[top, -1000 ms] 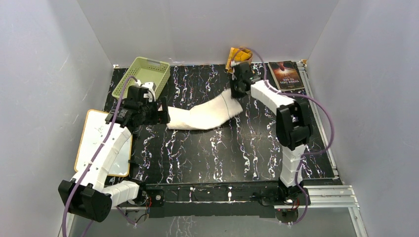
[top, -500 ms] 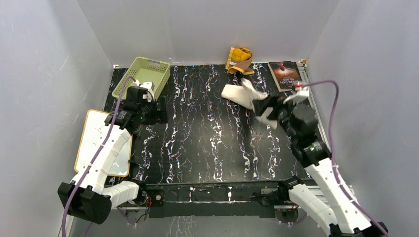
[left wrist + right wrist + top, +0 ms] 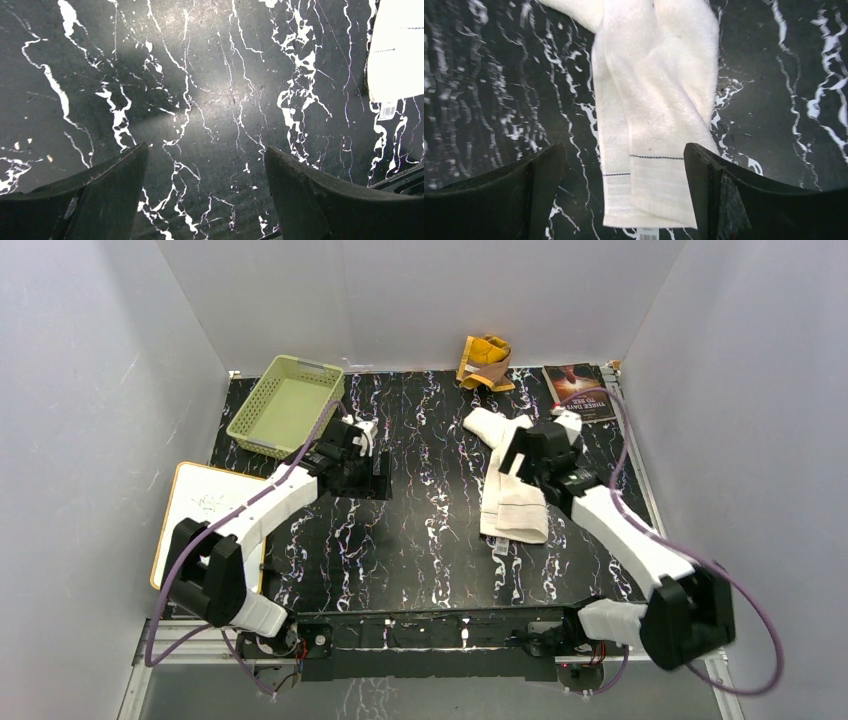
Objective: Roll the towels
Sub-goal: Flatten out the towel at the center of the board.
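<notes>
Towels sit well apart on the bench [image 3: 420, 540]. The cream-white towel [image 3: 512, 495] lies lengthways on the right side, its far end partly tucked out of sight under the right wrist. The mustard-yellow towel [image 3: 485, 360] is a crumpled heap against the back wall, its folds hard to read. From the left wrist camera only one corner of the cream cloth [image 3: 397, 50] shows, cut off by the frame edge, a small label hanging below it.

A second ago the cream towel stretched across the middle between both arms. Half a second ago it hung bunched from the right arm alone. Now the right end effector [image 3: 528, 452] stands wide open just above it, holding nothing. The left end effector [image 3: 365, 465] has come from beside the green basket [image 3: 285, 405] towards the centre, fingers spread wide over bare bench.

Up close the cream towel [image 3: 654, 100] is fluffy terry, folded into a long band with a thin dark stitched line across a flatter woven hem. The bench is black with white marble-like veins.
</notes>
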### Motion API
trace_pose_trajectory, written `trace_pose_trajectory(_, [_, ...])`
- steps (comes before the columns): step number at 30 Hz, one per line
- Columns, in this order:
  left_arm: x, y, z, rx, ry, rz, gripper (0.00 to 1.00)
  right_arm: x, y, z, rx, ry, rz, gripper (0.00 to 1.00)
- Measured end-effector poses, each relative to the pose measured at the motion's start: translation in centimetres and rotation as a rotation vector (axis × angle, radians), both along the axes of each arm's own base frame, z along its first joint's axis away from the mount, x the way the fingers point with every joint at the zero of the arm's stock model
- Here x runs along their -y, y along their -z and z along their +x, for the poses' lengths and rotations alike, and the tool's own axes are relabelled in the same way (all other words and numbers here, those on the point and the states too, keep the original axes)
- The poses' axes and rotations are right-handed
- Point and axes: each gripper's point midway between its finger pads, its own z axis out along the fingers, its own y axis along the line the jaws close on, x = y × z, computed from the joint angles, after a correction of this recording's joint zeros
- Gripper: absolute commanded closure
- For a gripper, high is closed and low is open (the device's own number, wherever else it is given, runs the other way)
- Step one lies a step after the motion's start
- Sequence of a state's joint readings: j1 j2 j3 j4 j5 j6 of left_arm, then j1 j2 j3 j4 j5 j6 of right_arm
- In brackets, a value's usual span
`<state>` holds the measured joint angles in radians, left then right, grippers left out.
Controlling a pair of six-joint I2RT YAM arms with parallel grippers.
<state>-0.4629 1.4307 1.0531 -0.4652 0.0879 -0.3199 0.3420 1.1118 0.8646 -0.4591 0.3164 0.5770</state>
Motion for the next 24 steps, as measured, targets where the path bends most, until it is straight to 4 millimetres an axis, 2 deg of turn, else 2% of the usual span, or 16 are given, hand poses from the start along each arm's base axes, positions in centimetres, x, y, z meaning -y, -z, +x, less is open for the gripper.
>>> trace_pose_trajectory(2, [0.7,0.7,0.2,-0.01,0.009,-0.003,0.17,-0.6,2.4,1.4,-0.069,-0.008,-0.024,0.24])
trace_pose_trajectory(3, [0.9,0.8,0.4,-0.011,0.008,-0.008,0.17,-0.9,4.5,1.5,-0.13,-0.023,-0.039,0.29])
trace_pose_trajectory(6, [1.4,0.6,1.0,0.004,0.009,-0.023,0.19,-1.3,8.7,0.8,-0.271,-0.071,-0.079,0.45])
trace_pose_trajectory(8, [1.9,0.3,1.3,0.019,0.013,-0.039,0.22,-1.5,10.3,0.3,-0.329,-0.102,-0.098,0.47])
trace_pose_trajectory(12, [4.2,0.2,0.6,0.029,0.064,-0.065,0.24,-2.0,10.8,-0.2,-0.351,-0.154,-0.128,0.41])
trace_pose_trajectory(16, [7.6,1.4,-1.1,0.002,0.132,-0.082,0.24,-2.8,10.9,-0.9,-0.362,-0.214,-0.165,0.35])
trace_pose_trajectory(21, [11.4,2.9,-2.8,-0.037,0.168,-0.13,0.24,-3.9,12.5,-2.4,-0.427,-0.288,-0.224,0.38])
trace_pose_trajectory(24, [13.7,4.2,-3.4,-0.058,0.181,-0.16,0.24,-3.7,13.8,-3.1,-0.473,-0.295,-0.245,0.39])
